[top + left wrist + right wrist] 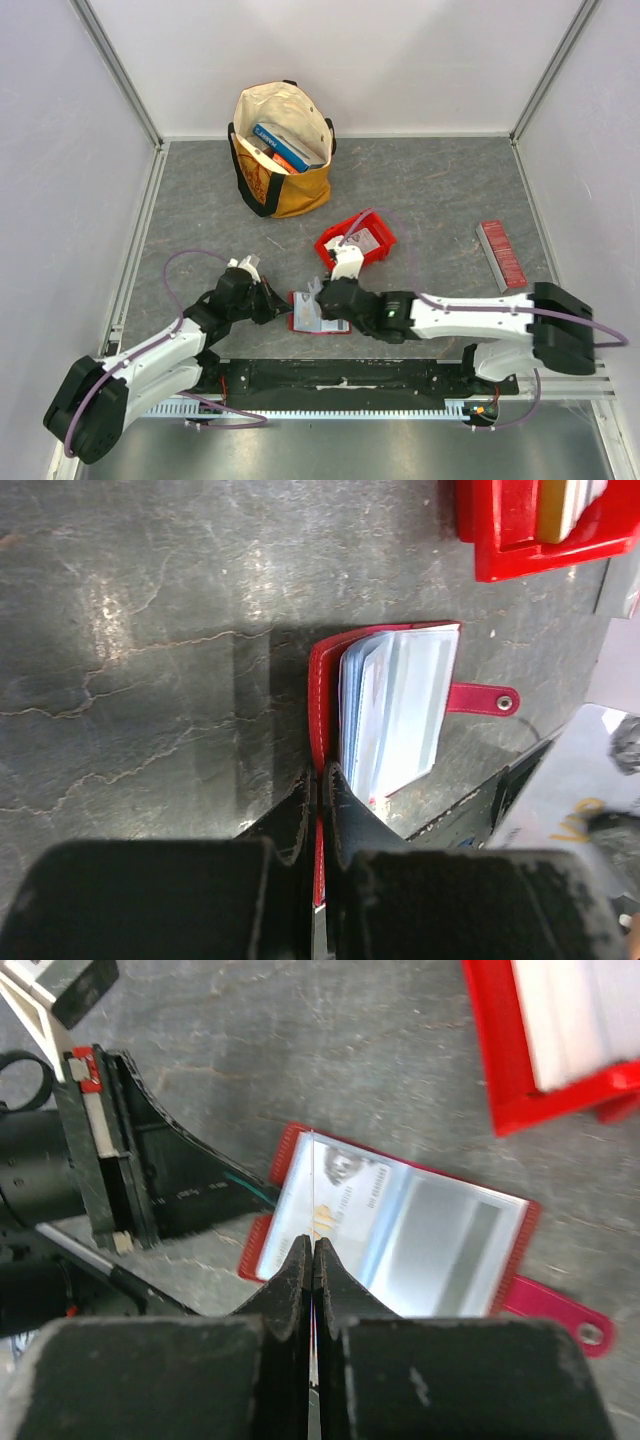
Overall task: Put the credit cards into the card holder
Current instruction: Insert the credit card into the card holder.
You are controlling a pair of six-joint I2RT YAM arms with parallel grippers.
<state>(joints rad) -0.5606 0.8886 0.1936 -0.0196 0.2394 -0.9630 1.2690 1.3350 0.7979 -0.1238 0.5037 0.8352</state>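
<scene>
Right wrist view: the right gripper is pinched tight on one credit card, edge-on above the open card holder. The left gripper clamps the holder's red cover. The danger: the card snags a sleeve lip and buckles, or shoves the holder loose. Beyond, the red bin holds more cards. Farthest, the tote bag carries books.

Bright, even light falls from above and the shadows are soft. Pale glare streaks the dark grey stone-patterned tabletop, with a shadow beside the dark red leather-like wallet. The left gripper and right gripper loom near, dark and blurred.
</scene>
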